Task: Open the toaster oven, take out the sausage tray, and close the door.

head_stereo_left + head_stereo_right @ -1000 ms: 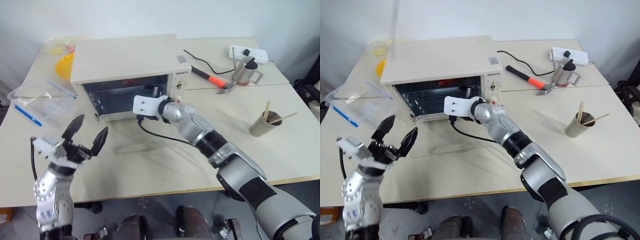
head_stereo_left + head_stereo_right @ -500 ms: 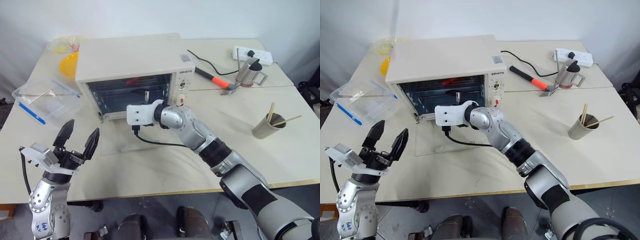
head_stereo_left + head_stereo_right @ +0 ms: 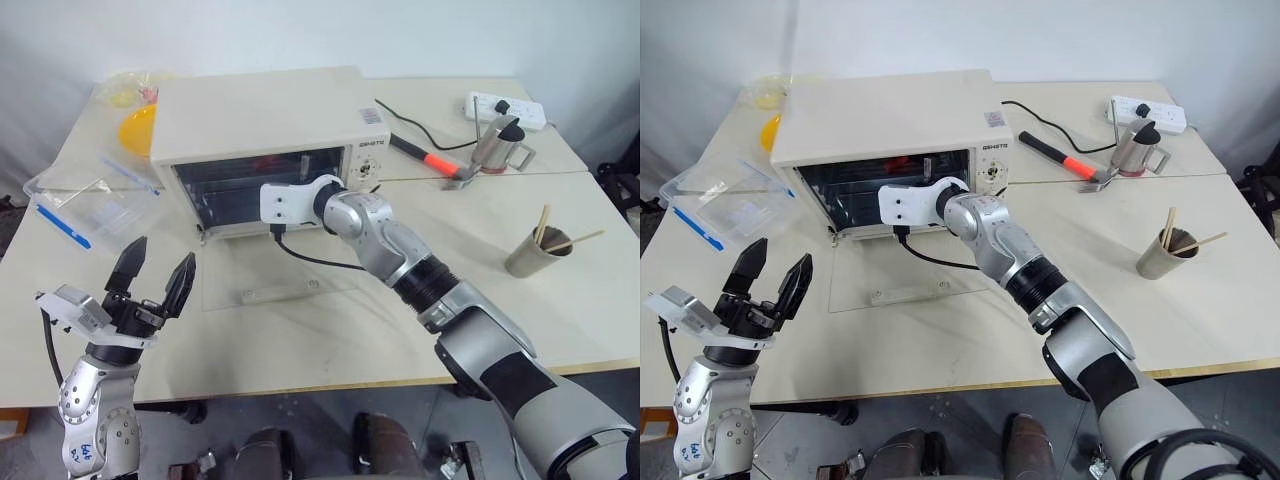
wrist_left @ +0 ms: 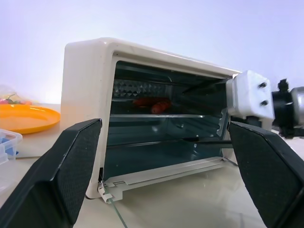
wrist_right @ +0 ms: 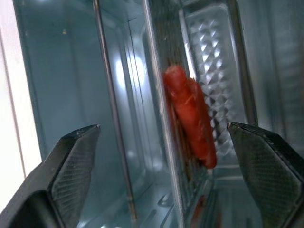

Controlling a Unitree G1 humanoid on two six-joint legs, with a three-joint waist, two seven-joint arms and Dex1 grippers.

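Head view: toaster oven (image 3: 260,120) on tabletop (image 3: 560,215), door (image 3: 275,275) lay flat open, right arm reached inside, left claw (image 3: 152,283) spread wide, empty; right wrist view: right claw (image 5: 166,142) gaped empty before sausage tray (image 5: 209,80) inside the oven.

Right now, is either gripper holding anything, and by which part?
Nothing is held. The right gripper is open at the toaster oven mouth, facing the sausage tray; the left gripper hangs open.

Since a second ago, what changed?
The right gripper rose a little at the toaster oven mouth, facing the sausage tray; nothing gripped. Unchanged: both grippers open, left gripper hovering, door flat on the table.
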